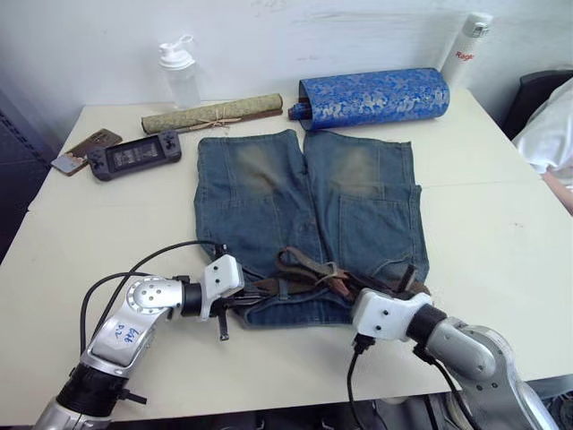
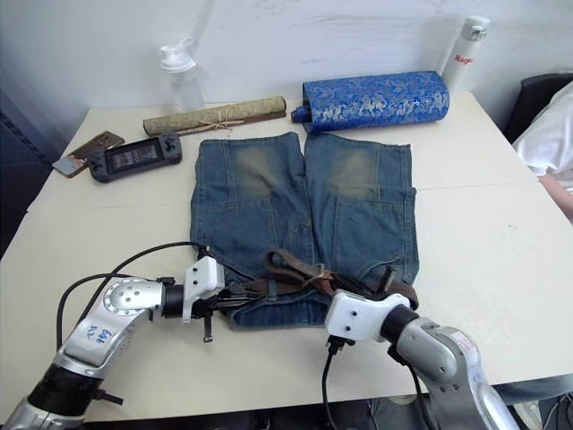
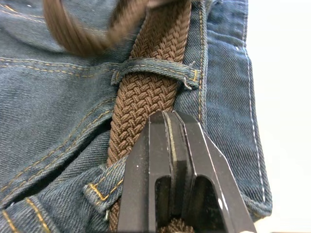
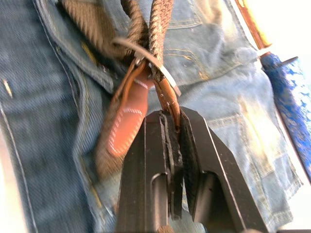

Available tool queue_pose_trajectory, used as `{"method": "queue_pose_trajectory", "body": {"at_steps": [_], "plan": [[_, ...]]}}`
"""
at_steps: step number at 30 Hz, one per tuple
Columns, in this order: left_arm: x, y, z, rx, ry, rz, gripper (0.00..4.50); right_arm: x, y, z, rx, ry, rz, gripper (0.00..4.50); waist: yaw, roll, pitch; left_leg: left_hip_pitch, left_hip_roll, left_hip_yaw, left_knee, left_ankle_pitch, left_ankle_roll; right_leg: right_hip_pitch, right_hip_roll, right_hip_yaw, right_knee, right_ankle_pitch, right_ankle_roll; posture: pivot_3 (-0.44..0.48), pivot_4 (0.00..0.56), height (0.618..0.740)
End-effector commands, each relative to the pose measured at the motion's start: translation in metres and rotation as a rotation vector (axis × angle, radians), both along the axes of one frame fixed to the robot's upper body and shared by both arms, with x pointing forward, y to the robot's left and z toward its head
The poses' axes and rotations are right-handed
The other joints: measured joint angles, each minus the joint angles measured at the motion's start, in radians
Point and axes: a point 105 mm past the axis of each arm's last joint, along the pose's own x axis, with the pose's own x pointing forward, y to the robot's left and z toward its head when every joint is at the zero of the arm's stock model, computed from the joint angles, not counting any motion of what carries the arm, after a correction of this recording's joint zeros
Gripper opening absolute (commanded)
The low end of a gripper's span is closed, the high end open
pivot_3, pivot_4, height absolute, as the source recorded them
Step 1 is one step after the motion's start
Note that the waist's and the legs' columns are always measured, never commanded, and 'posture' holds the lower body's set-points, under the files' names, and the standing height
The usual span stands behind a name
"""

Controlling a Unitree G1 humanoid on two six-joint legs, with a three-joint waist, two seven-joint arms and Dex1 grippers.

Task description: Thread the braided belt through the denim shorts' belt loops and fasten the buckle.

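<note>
The denim shorts (image 1: 304, 206) lie flat mid-table, waistband toward me. The braided belt (image 1: 309, 273) runs along the waistband and arches up in a loose loop near its middle. In the left wrist view the belt (image 3: 146, 97) passes under one of the belt loops (image 3: 155, 68), and my left gripper (image 3: 170, 119) is shut on the belt just short of that loop. My right gripper (image 4: 172, 116) is shut on the belt's brown leather end tip, passed through the silver buckle (image 4: 158, 65). The buckle's tan leather tab (image 4: 127, 119) lies beside it.
At the table's far side lie a blue brocade roll (image 1: 374, 97), a rolled mat (image 1: 212, 114), a handheld console (image 1: 134, 155) and a phone (image 1: 85, 150). Two bottles (image 1: 179, 72) (image 1: 470, 45) stand at the back. A person's sleeve (image 1: 551, 130) shows at the right edge.
</note>
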Motion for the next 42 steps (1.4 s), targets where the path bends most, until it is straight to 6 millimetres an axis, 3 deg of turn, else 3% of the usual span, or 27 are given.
{"method": "queue_pose_trajectory", "body": {"at_steps": [1,5,13,18,28,31,35,39,40,42], "plan": [[-0.016,0.016,-0.042,0.076,0.165,0.044,0.07,-0.001,-0.038,0.014,-0.062,-0.084,-0.091,0.0,-0.001,-0.001,-0.001,0.004,0.0,0.0,-0.001,-0.001,0.0,0.004,0.0,0.0,-0.001,0.0,0.0,0.0,0.15,0.717],[-0.017,0.019,-0.046,0.091,0.166,0.049,0.07,-0.006,-0.071,0.016,-0.114,-0.112,-0.147,0.0,-0.002,0.003,-0.004,0.014,0.002,0.0,-0.002,-0.009,-0.001,0.014,-0.001,0.002,-0.003,-0.005,0.0,0.0,0.15,0.717],[-0.018,0.02,-0.046,0.088,0.164,0.059,0.07,-0.027,-0.133,0.004,-0.202,-0.068,-0.272,0.0,-0.003,0.004,-0.007,0.015,0.002,0.001,-0.002,-0.009,-0.002,0.015,-0.001,0.011,-0.003,-0.005,0.001,0.0,0.15,0.717],[-0.02,0.023,-0.048,0.095,0.169,0.064,0.07,-0.032,-0.156,0.006,-0.25,-0.071,-0.326,0.0,-0.003,0.006,-0.009,0.016,0.002,0.001,-0.002,-0.01,-0.002,0.015,-0.002,0.013,-0.004,-0.006,0.001,0.0,0.15,0.717],[-0.019,0.035,-0.046,0.119,0.142,0.086,0.07,-0.027,-0.136,0.007,-0.247,-0.136,-0.261,0.0,-0.003,0.006,-0.009,0.016,0.003,0.001,-0.003,-0.011,-0.001,0.015,-0.003,0.013,-0.005,-0.006,0.001,0.0,0.15,0.717],[-0.017,0.039,-0.042,0.128,0.089,0.096,0.07,-0.026,-0.113,0.002,-0.209,-0.145,-0.183,0.0,-0.007,0.006,-0.01,0.016,0.004,0.001,-0.004,-0.011,-0.002,0.014,-0.003,0.014,-0.005,-0.006,0.0,0.0,0.15,0.717],[-0.012,0.043,-0.033,0.116,0.016,0.117,0.07,-0.024,-0.095,-0.006,-0.15,-0.113,-0.145,0.0,-0.009,0.005,-0.009,0.019,0.005,0.002,-0.008,-0.011,-0.003,0.014,-0.001,0.014,-0.005,-0.007,-0.002,0.0,0.15,0.717],[-0.005,0.045,-0.014,0.038,-0.049,0.165,0.07,-0.017,-0.089,-0.019,-0.007,0.022,-0.213,0.0,-0.013,0.003,-0.007,0.024,0.006,0.004,-0.015,-0.01,-0.004,0.015,-0.001,0.015,-0.004,-0.009,-0.006,0.0,0.15,0.717],[-0.003,0.047,-0.011,0.023,-0.06,0.178,0.36,-0.015,-0.089,-0.019,0.0,0.028,-0.226,0.0,-0.012,0.002,-0.007,0.024,0.007,0.004,-0.016,-0.009,-0.005,0.014,0.0,0.015,-0.003,-0.01,-0.008,0.0,0.15,0.717],[-0.004,0.048,-0.005,0.003,-0.07,0.183,0.87,-0.011,-0.093,-0.016,0.03,0.038,-0.26,0.82,-0.012,0.002,-0.006,0.025,0.007,0.004,-0.016,-0.008,-0.006,0.014,0.0,0.015,-0.001,-0.011,-0.01,0.0,0.15,0.717]]}}
